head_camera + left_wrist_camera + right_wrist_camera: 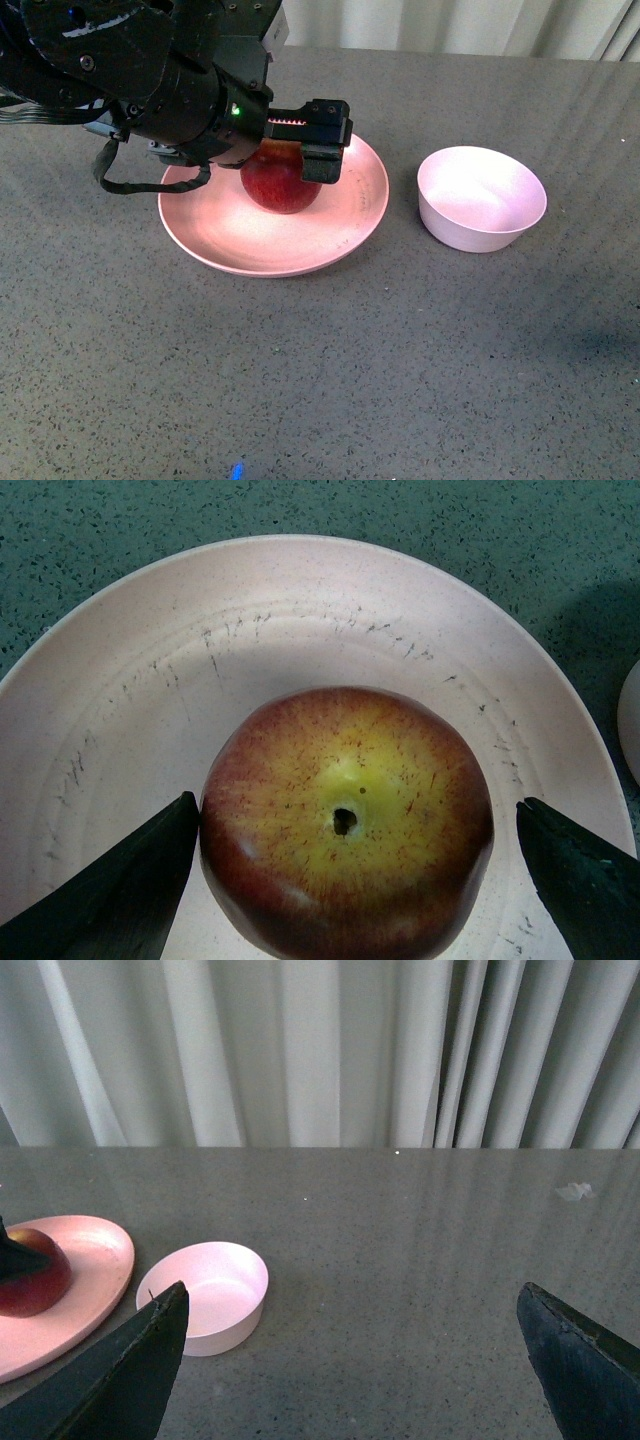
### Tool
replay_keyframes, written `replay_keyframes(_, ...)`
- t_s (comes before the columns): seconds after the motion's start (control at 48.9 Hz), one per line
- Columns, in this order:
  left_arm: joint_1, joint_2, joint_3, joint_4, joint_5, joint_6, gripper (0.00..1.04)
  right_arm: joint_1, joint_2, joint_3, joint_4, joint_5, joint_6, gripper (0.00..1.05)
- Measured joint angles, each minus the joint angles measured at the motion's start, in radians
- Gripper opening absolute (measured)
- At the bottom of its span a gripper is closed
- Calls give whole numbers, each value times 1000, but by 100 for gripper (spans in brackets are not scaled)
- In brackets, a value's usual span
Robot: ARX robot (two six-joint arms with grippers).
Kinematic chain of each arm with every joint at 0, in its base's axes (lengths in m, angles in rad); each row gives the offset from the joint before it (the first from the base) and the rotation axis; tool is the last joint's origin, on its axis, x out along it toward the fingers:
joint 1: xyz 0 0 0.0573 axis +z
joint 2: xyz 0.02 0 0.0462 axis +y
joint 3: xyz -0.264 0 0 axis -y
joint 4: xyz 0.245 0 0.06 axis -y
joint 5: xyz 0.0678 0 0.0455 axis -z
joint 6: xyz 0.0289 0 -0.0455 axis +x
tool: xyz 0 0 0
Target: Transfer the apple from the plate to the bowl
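while straddling the apple (280, 182) with the left gripper (355, 805) released, close evenly across its widest part before lifting off the plate (270, 250).

No legible text, label, brand or number in any view.

Black housing of the left claw (285, 165), over the wide salmon-pink speckled plate (300, 590): one small green lit dot (236, 109) and a short red-lit strip (288, 121). Neither forms readable characters.

Plate surface: thin dark scuff marks (230, 630), not writing.
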Motion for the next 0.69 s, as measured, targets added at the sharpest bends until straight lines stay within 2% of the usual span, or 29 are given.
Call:
replay_keyframes(0.102, -4, 8, 12, -4, -5, 0, 96, 0, 0, 0, 0, 0, 0, 96)
replay_keyframes(0.225, -8, 9, 13, -6, -16, -3, 82, 0, 0, 0, 0, 0, 0, 96)
replay_keyframes(0.347, -12, 9, 13, -6, -24, -6, 74, 0, 0, 0, 0, 0, 0, 96)
replay_keyframes(0.695, -39, -16, 13, -14, -5, -17, 71, 0, 0, 0, 0, 0, 0, 96)
